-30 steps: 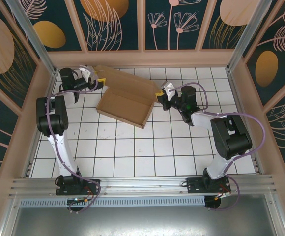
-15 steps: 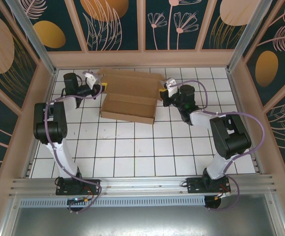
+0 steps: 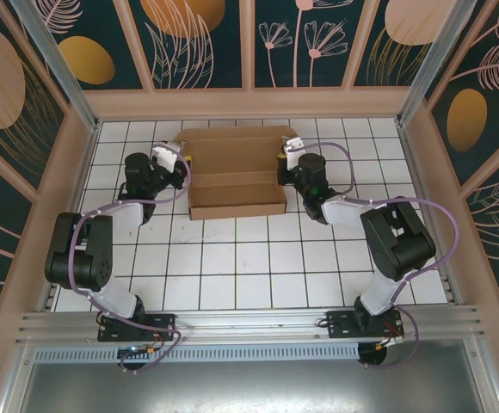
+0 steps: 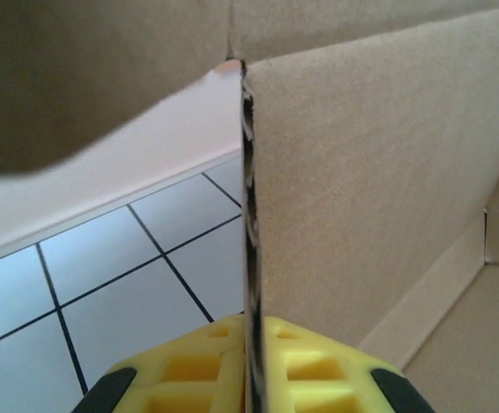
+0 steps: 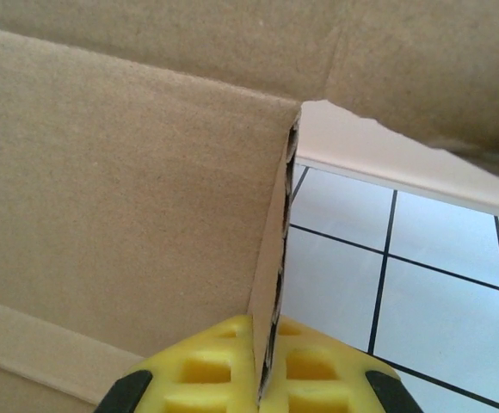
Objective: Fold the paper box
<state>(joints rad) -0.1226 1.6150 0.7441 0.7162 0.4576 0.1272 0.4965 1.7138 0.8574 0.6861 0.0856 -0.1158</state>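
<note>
The paper box [image 3: 232,148] is plain brown cardboard, lying square to the tile grid at the back middle of the table, with its shallow tray toward the front and a wide panel behind it. My left gripper [image 3: 183,163] is shut on the box's left side wall. In the left wrist view the yellow pads [image 4: 189,370] clamp the wall's raw edge [image 4: 249,215]. My right gripper [image 3: 282,162] is shut on the right side wall. Its yellow pads [image 5: 335,370] pinch that wall's edge [image 5: 275,258], with the box's inside [image 5: 120,181] to the left.
The white tiled table [image 3: 232,258] is ringed by a wooden rail [image 3: 249,105], which runs close behind the box. The left arm's elbow [image 3: 77,249] and the right arm's elbow [image 3: 391,237] rest low at either side. Open tiles lie in front of the box.
The box has swung from a skewed position to lie square with the grid. My left gripper went from open to shut on the left wall. The left gripper drew nearer the front.
</note>
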